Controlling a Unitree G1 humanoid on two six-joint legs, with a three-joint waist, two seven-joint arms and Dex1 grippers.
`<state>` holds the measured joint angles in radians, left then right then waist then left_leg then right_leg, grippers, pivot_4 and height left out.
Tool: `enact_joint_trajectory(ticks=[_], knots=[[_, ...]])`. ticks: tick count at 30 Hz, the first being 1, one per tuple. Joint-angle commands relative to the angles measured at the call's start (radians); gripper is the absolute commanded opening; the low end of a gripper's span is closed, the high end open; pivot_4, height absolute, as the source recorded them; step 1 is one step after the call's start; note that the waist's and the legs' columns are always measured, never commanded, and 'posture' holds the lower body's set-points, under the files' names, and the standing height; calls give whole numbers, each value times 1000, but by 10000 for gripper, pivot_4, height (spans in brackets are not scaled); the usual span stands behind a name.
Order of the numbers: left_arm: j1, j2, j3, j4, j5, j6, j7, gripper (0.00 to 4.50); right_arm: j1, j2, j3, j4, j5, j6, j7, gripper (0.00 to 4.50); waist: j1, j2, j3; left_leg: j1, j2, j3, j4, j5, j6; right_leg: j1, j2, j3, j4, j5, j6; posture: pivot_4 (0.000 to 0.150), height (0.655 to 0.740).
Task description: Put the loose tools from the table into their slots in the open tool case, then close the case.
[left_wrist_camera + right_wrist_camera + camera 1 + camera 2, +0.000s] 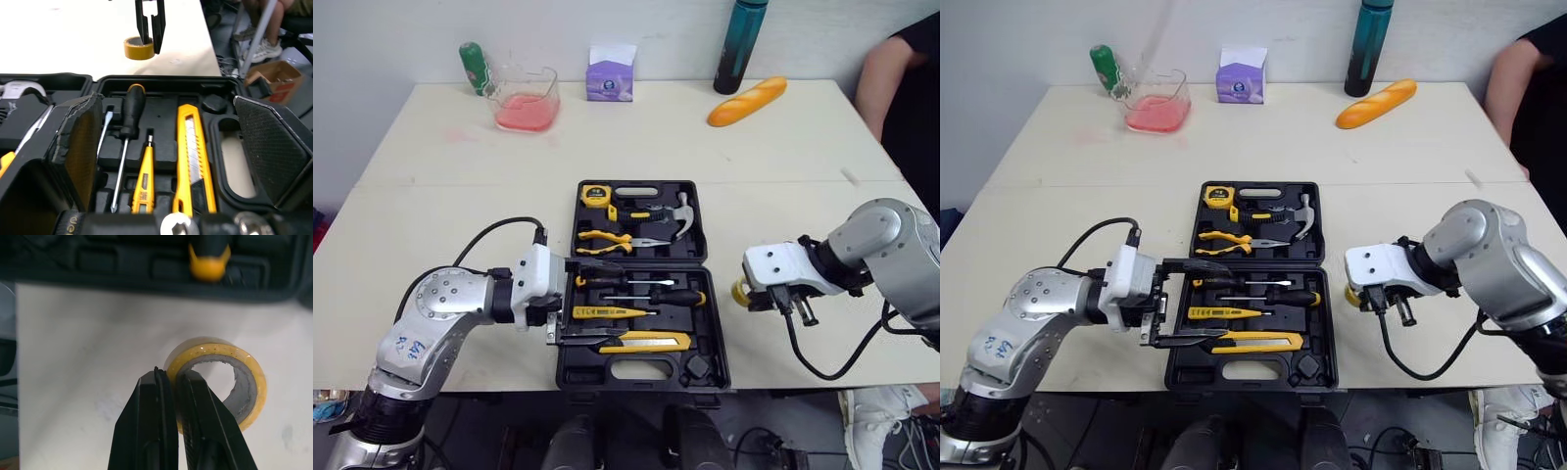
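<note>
The black tool case (570, 367) lies open at the table's middle front. It holds a tape measure (595, 194), hammer (680, 213), pliers (607, 238), screwdrivers (656, 297) and a yellow utility knife (651, 341). My left gripper (619, 301) reaches in from the case's left side, open, its fingers spread over the front half's tools and holding nothing. Right of the case, a yellow tape roll (249, 382) is held just above the table. My right gripper (173, 374) is shut on the roll's wall, one finger inside the ring and one outside.
At the back of the table stand a green bottle (474, 67), a clear container of pink stuff (527, 101), a purple tissue box (611, 73), a dark bottle (740, 44) and a baguette (747, 101). A person (901, 78) sits at the far right.
</note>
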<state>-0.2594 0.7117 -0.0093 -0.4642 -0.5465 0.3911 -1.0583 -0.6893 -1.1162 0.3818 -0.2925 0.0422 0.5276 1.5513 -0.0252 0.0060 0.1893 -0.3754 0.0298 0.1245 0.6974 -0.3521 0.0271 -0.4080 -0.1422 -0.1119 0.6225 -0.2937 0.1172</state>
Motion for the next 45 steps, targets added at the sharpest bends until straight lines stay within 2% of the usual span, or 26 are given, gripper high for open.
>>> enact_joint_trajectory(ticks=[1, 6, 17, 24, 30, 40, 45], knots=[[24, 26, 31, -33, -26, -24, -37, 45000, -3, 5, -34, -106, 95, 29, 60, 81, 0, 0, 0, 0, 0, 0, 0, 0, 0, 0, 0, 0, 0, 0, 0, 1500, 7400], [68, 47, 28, -38, -1, -59, -58, 45000, -1, 18, 21, -185, 139, 43, 59, 81, 0, 0, 0, 0, 0, 0, 0, 0, 0, 0, 0, 0, 0, 0, 0, 1500, 7400], [198, 64, 46, -109, -4, -57, -15, 45000, -10, 40, 169, -220, 184, -35, 63, 81, -1, 0, 0, 0, 0, -1, 0, 0, 0, 0, -1, 0, -1, 0, 0, 1500, 7400], [203, 76, 54, -123, -14, -36, -6, 45000, -24, 72, 217, -219, 200, -46, 63, 81, 0, 0, 0, 0, -1, -1, 1, 0, 0, 0, -2, 0, -1, 0, -1, 1500, 7400], [210, 86, 58, -132, -20, -23, 1, 45000, -34, 94, 266, -205, 150, -58, 63, 81, -1, 0, 0, 0, 0, -1, 1, 0, 0, 0, -2, -1, -1, 0, -1, 1500, 7400], [201, 88, 61, -129, -12, -16, 16, 45000, -70, 26, 348, -180, 108, -92, 63, 81, 0, -1, 0, 0, -1, -1, 1, 0, 0, 0, -2, -1, -1, 0, -1, 1500, 7400], [197, 88, 62, -129, -11, -14, 25, 45000, -64, 64, 343, -159, 89, -85, 63, 81, 0, -2, -1, 0, -1, -1, 1, -1, 1, 0, -2, -1, -1, 0, -1, 1500, 7400]])
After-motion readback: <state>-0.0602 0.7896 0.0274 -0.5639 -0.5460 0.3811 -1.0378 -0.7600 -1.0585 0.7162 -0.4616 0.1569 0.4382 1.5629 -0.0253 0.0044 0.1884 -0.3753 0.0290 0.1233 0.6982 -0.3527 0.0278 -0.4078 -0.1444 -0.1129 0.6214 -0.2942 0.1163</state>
